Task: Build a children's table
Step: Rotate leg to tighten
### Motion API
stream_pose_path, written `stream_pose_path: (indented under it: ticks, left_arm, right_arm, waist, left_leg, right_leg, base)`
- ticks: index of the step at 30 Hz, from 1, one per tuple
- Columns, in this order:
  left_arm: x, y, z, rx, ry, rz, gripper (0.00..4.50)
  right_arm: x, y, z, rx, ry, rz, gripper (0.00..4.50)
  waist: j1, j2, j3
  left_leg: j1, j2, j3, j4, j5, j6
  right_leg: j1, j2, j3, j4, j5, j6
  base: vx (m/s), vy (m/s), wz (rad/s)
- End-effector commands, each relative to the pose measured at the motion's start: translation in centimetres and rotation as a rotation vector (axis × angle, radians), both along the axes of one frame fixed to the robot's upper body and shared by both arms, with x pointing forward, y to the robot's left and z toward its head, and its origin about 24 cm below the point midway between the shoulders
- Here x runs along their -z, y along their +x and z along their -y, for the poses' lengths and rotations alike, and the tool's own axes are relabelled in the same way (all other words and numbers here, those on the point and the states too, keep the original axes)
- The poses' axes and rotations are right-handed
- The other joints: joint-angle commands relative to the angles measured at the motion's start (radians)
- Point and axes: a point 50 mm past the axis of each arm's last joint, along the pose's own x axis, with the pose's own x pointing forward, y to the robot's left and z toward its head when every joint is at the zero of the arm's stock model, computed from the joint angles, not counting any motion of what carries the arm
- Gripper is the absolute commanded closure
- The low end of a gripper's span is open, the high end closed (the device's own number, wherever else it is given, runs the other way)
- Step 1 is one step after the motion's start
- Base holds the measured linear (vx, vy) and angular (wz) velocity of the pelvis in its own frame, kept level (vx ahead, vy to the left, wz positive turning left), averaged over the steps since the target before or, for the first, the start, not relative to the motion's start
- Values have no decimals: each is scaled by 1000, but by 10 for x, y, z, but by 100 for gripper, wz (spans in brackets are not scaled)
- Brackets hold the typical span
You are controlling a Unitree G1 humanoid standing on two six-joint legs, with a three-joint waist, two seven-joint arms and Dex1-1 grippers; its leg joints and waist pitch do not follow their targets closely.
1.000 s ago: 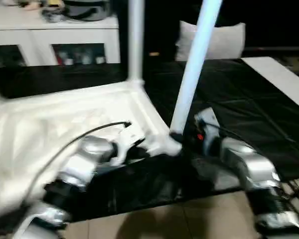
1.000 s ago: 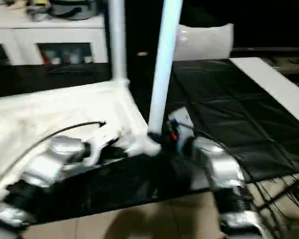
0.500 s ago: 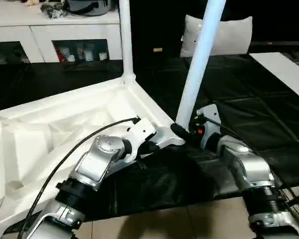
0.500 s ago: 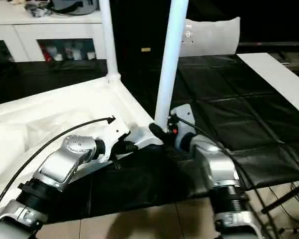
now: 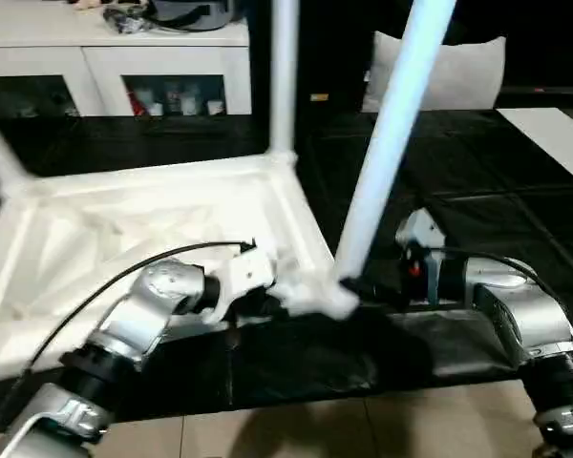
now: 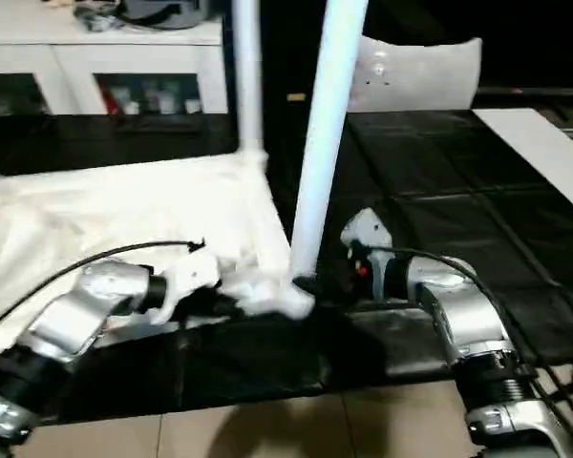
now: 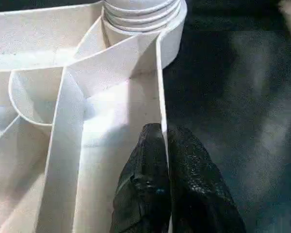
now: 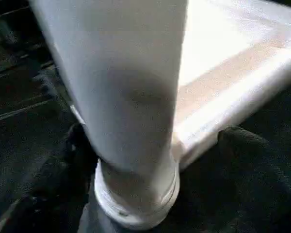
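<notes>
The table top [image 5: 143, 224] lies upside down on a black mat [image 5: 516, 239], its ribbed underside facing up, and everything here is placed from it. Three legs rise from its corner sockets. One leg [image 5: 285, 76] rises from the far corner on the robot's right side. A second leg [image 5: 387, 153] stands in the near right corner and leans a little away from the top as it goes up. A third leg [image 5: 0, 157] juts from the far left corner, with its lower part in sight at the picture's edge.

The left end effector [image 7: 166, 165] sits at the near edge of the table top, just beside the near right corner. Its two black fingers [image 7: 145, 189] are pressed narrow together on the thin white rim [image 7: 161, 97] of the top, one finger inside the rim and one outside, with the round threaded socket [image 7: 140, 19] of the corner just beyond them.

The right end effector [image 5: 363, 286] is at the base of the near right leg, where the leg meets its socket [image 8: 136, 194]. Its fingers are spread.

Beyond the table top, past the mat, stands a white cabinet [image 5: 115, 57] with shelves holding small items. A white pillow [image 5: 458, 76] lies beyond the top's far right corner, and a white board [image 5: 554, 124] lies on the mat well off to the right.
</notes>
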Motion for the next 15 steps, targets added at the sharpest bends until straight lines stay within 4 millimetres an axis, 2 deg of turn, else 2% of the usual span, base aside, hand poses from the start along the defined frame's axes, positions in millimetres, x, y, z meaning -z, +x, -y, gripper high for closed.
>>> stream_pose_path:
  ticks: [1, 2, 4, 7, 10, 12, 13, 15]
  left_arm:
    - [0, -9, 7, 158, 23, -26, 450]
    - [0, -10, 6, 174, 22, -28, 450]
    - [-1, -11, 4, 196, 28, -33, 450]
    - [0, -12, -2, 233, 50, -42, 450]
    - [0, -10, -4, 231, 55, -38, 450]
    - [0, -10, -4, 232, 55, -38, 450]
    - [0, -9, -5, 231, 54, -37, 450]
    - [0, -9, -5, 232, 54, -36, 450]
  right_arm:
    - [-5, -5, 0, -93, 42, -22, 62]
    - [-5, -6, 1, -113, 55, -36, 83]
    - [-3, -10, 0, -154, 64, -77, 98]
    - [0, -20, -3, -257, 67, -136, 118]
    - [3, -22, -6, -273, 75, -156, 136]
    - [4, -23, -7, -289, 83, -168, 149]
    - [6, -25, -8, -300, 91, -177, 170]
    - [6, -25, -8, -304, 93, -182, 174]
  waist:
    - [1, -4, -61]
    - [4, -3, -61]
    - [9, -7, -61]
    - [15, -6, -61]
    - [16, -9, -60]
    - [17, -8, -60]
    - [18, -8, -61]
    - [18, -8, -61]
  left_leg:
    - [-10, 43, -1, -62, -11, 100]
    - [-11, 42, -1, -62, -11, 100]
    - [-11, 42, 0, -62, -8, 94]
    - [-12, 42, 0, -62, -8, 93]
    - [-12, 39, 0, -63, -17, 79]
    - [-13, 38, 1, -63, -21, 72]
    - [-12, 37, 1, -63, -23, 71]
    - [-13, 38, 0, -63, -20, 67]
  right_leg:
    - [75, -81, 87, -59, -243, -52]
    - [76, -82, 88, -59, -242, -54]
    - [76, -81, 87, -59, -247, -55]
    - [77, -80, 87, -61, -258, -41]
    - [76, -80, 85, -64, -283, -28]
    - [77, -80, 84, -67, -300, -19]
    - [77, -79, 84, -68, -303, -17]
    - [77, -79, 84, -67, -301, -12]
  base:
    - [0, 0, 0]
    - [0, 0, 0]
    - [0, 0, 0]
    - [0, 0, 0]
    - [0, 0, 0]
    - [0, 0, 0]
    - [0, 0, 0]
    - [0, 0, 0]
